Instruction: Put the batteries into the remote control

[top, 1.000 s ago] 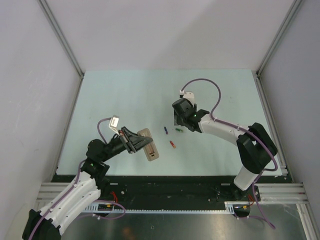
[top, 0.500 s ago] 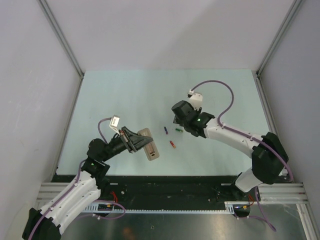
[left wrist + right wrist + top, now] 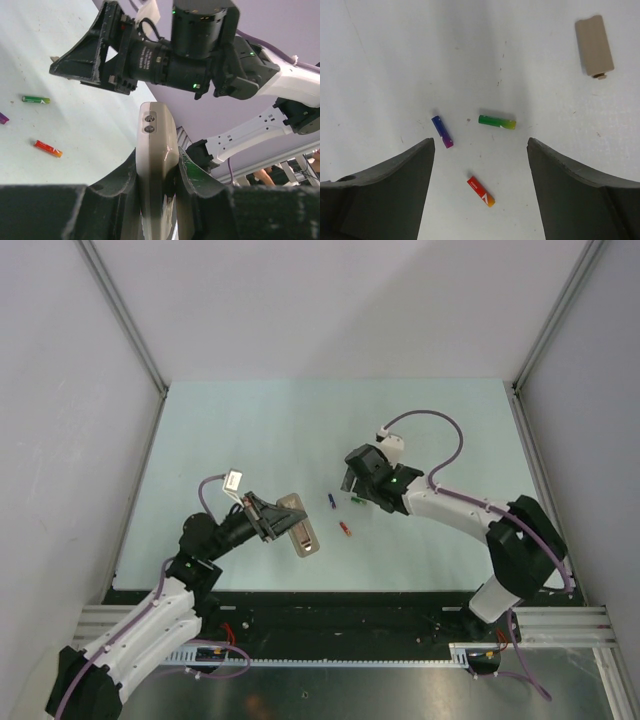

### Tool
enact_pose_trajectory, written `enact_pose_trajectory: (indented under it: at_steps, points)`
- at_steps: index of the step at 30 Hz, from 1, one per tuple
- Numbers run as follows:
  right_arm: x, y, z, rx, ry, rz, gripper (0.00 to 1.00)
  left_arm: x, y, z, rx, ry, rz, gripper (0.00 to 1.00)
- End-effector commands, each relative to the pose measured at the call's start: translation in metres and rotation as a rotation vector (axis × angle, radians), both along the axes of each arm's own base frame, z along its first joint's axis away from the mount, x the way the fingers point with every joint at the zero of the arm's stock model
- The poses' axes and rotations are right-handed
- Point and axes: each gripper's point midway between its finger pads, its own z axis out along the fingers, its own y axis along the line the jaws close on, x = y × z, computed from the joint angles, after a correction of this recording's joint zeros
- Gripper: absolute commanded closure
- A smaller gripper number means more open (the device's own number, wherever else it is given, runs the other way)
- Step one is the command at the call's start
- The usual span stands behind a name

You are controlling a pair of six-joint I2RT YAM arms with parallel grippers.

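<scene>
Barely begun, by the look of it: none loaded yet, with blue battery, green battery and red battery loose on the table, at 2 to 3 o'clock from the remote control. Clenched on that remote control: left gripper, long axis 11 to 5 o'clock from above. Spread wide, grasping nothing, above the batteries: right gripper. In its wrist view, blue lying 11 to 5, green 9 to 3, red 10 to 4

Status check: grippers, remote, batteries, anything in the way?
Left gripper shut on remote. Right gripper open over blue battery, green battery, red battery, all loose on table. Cover lies apart; nothing blocking.
</scene>
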Motion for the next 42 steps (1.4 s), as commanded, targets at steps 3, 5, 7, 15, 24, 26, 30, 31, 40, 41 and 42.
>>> enact_pose_trajectory:
  at_steps: [3,5,7,15,24,26,30,31,40,41,42]
  points:
    - [0.008,0.013,-0.014,0.026,-0.007,-0.018,0.22,-0.001,0.000,0.025,-0.031,-0.077,-0.002,1.00]
    - [0.005,0.009,-0.029,-0.013,0.023,-0.021,0.26,-0.002,0.000,0.026,-0.034,-0.075,-0.006,1.00]
    - [-0.002,0.004,-0.041,-0.062,0.056,-0.021,0.34,-0.004,-0.001,0.025,-0.034,-0.072,-0.015,1.00]
    - [-0.016,-0.021,-0.063,-0.162,0.085,-0.058,0.85,-0.006,0.000,0.017,-0.031,-0.062,-0.015,1.00]
    - [-0.033,0.002,-0.044,-0.157,0.029,0.107,0.66,-0.008,0.000,0.016,-0.030,-0.063,-0.021,1.00]
    - [-0.039,0.010,-0.035,-0.142,0.020,0.159,0.55,-0.008,0.001,0.014,-0.030,-0.060,-0.020,1.00]
    - [-0.055,0.017,-0.036,-0.158,0.049,0.241,0.43,-0.009,0.001,0.010,-0.031,-0.049,-0.018,1.00]
    - [-0.058,0.018,-0.036,-0.167,0.049,0.255,0.42,-0.009,0.002,0.011,-0.032,-0.052,-0.016,1.00]
    - [-0.047,0.003,-0.040,-0.195,0.041,0.187,0.49,-0.009,0.003,0.018,-0.047,-0.070,-0.006,1.00]
    - [-0.041,-0.002,-0.042,-0.193,0.042,0.171,0.52,-0.009,0.003,0.018,-0.047,-0.067,-0.006,1.00]
    - [-0.037,-0.004,-0.045,-0.191,0.049,0.166,0.56,-0.009,0.004,0.018,-0.048,-0.066,-0.007,1.00]
